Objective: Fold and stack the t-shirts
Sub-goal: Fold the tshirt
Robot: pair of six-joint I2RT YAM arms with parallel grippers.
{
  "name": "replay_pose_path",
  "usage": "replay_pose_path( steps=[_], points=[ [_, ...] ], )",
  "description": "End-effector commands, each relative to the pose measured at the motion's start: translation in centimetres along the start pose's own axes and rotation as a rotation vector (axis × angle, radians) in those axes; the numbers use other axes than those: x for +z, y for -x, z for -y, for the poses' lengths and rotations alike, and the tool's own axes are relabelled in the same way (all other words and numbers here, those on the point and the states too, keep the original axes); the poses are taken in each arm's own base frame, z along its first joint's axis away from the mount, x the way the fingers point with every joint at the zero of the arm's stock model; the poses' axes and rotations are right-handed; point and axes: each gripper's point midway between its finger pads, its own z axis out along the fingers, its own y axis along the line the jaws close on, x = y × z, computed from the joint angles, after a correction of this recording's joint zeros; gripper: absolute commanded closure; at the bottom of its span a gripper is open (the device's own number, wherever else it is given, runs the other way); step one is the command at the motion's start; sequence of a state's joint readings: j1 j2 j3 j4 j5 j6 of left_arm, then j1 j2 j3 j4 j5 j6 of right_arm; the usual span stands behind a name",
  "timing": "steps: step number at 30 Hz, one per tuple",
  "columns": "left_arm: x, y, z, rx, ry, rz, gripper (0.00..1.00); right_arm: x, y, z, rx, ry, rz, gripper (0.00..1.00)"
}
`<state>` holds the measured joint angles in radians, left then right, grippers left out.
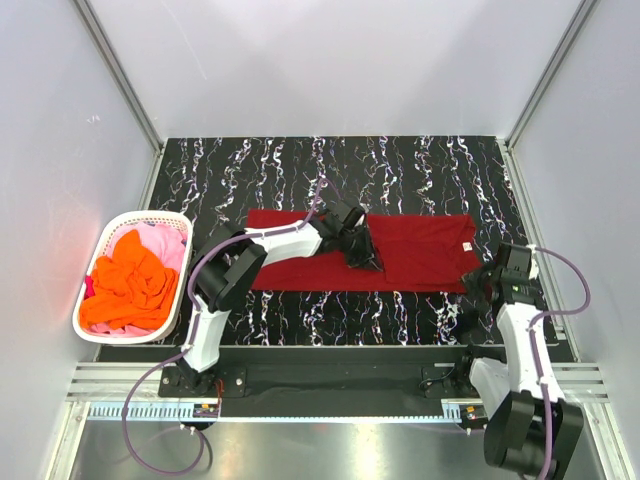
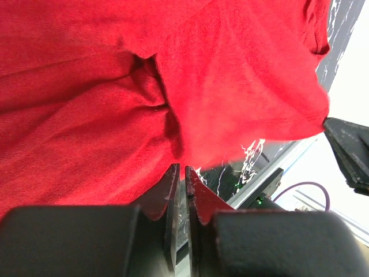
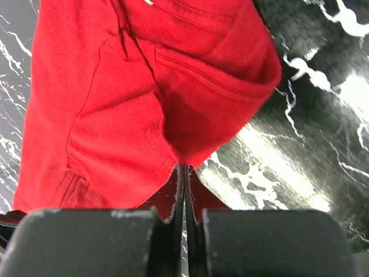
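Left gripper (image 2: 183,173) and right gripper (image 3: 184,171) both clamp the dark red t-shirt (image 1: 425,252) (right of the basket (image 1: 150,214)); I'd lift level, cloth taut.

Your top camera looks down from above and behind the arm bases and takes in the whole marbled table (image 1: 420,170) from afar. Each wrist camera looks along its own gripper, very close to the dark red t-shirt (image 1: 420,255): the left gripper (image 2: 185,173) is at its middle, the right gripper (image 3: 184,170) at its right end. All three views share that shirt and the tabletop.
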<state>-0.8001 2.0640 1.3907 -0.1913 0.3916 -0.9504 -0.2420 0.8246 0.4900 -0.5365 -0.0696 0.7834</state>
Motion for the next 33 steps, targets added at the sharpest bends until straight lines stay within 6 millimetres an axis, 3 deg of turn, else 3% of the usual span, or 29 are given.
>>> replay_pose_path(
  steps=[1, 7, 12, 15, 23, 29, 33],
  points=[
    [-0.7, 1.0, 1.4, 0.002, -0.028, 0.022, 0.94, 0.1, 2.1, -2.7, -0.061, 0.067, 0.036, 1.00],
    [-0.7, 1.5, 1.2, -0.004, -0.018, 0.025, 0.97, 1.0, 2.6, -4.0, -0.134, 0.087, -0.007, 1.00],
    [-1.5, 1.8, 2.0, 0.105, -0.039, 0.042, 0.72, 1.4, 2.8, -5.1, -0.139, 0.118, -0.023, 1.00],
    [-1.6, 1.6, 2.6, 0.150, -0.062, 0.040, 0.65, 1.6, 2.4, -5.2, -0.132, 0.135, -0.043, 1.00],
    [0.2, 0.2, 2.2, 0.204, -0.033, 0.027, 0.64, 1.6, 1.5, -5.0, -0.110, 0.165, -0.056, 1.00],
    [1.2, 0.2, 3.1, 0.219, -0.064, 0.047, 0.64, 1.5, 1.2, -5.1, -0.107, 0.179, -0.062, 1.00],
    [2.1, 0.0, 2.7, 0.199, -0.050, 0.039, 0.64, 1.5, 1.1, -5.1, -0.104, 0.183, -0.066, 1.00]
  ],
)
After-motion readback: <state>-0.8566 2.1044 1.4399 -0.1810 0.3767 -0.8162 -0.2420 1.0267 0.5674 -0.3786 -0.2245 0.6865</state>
